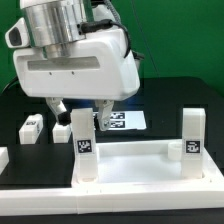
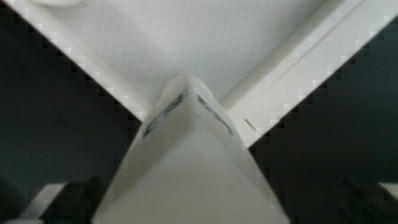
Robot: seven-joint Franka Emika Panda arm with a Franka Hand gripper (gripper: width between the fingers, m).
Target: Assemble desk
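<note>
The white tabletop (image 1: 130, 165) lies with its raised rim up at the front of the exterior view. Two white square legs with tags stand upright in its near corners, one on the left (image 1: 85, 145) and one on the right (image 1: 191, 135). My gripper (image 1: 82, 110) hangs directly over the left leg, with a finger on each side of its top. In the wrist view this leg (image 2: 187, 160) fills the middle between the dark fingers (image 2: 45, 200), with the tabletop's inside (image 2: 196, 40) beyond it. A dark gap shows on each side of the leg, so the gripper is open.
Two loose white legs lie on the black table at the exterior view's left, one further out (image 1: 32, 127) and one nearer the standing leg (image 1: 62, 130). The marker board (image 1: 125, 120) lies behind the tabletop. A white strip (image 1: 3, 157) shows at the left edge.
</note>
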